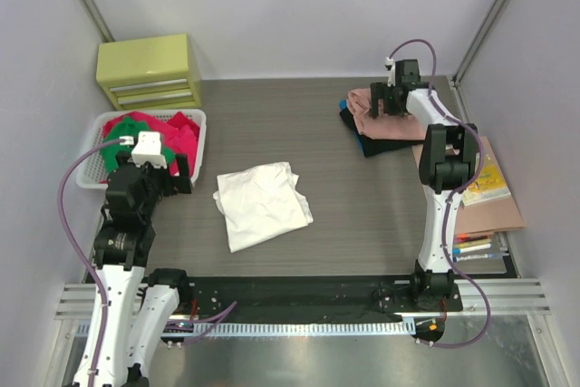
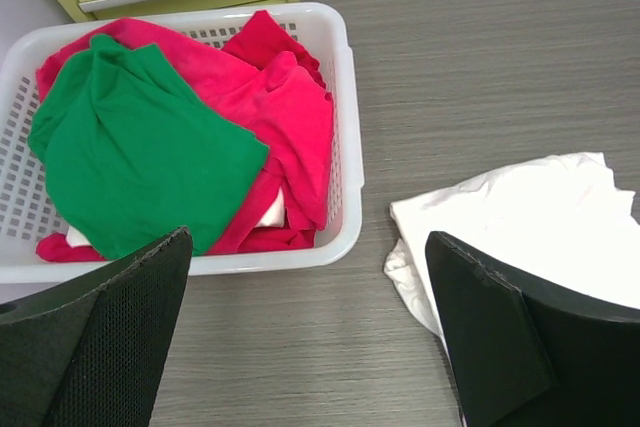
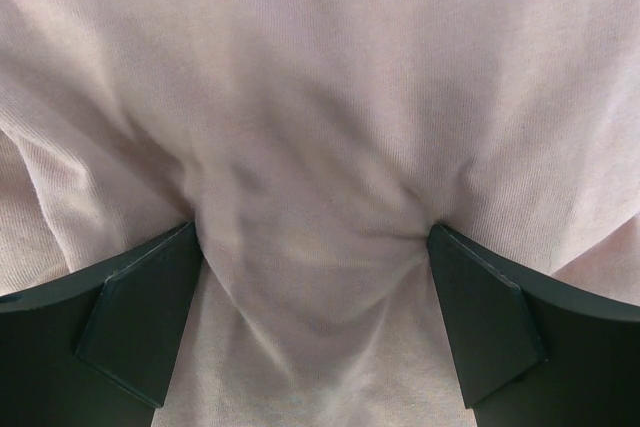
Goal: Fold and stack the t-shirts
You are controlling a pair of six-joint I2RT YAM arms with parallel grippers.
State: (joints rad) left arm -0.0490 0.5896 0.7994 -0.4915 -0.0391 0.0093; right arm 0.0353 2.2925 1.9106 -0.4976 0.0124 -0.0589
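Note:
A crumpled white t-shirt (image 1: pixel 263 204) lies mid-table; no print shows on it. It also shows in the left wrist view (image 2: pixel 530 207). A white slotted basket (image 1: pixel 201 133) at the left holds a green shirt (image 2: pixel 130 147) and red-magenta shirts (image 2: pixel 290 117). My left gripper (image 1: pixel 179 174) is open and empty, above bare table between basket and white shirt (image 2: pixel 308 247). At the back right a salmon-pink shirt (image 1: pixel 394 126) lies on a black one (image 1: pixel 367 144). My right gripper (image 1: pixel 381 101) is open, its fingers pressed into the pink cloth (image 3: pixel 312 237), which bunches between them.
A yellow-green drawer unit (image 1: pixel 149 70) stands behind the basket. At the right edge lie a thin yellowish book (image 1: pixel 489 183), a brown board (image 1: pixel 498 213) and several pens (image 1: pixel 476 246). The basket rim (image 2: pixel 345 97) is well below my left fingers.

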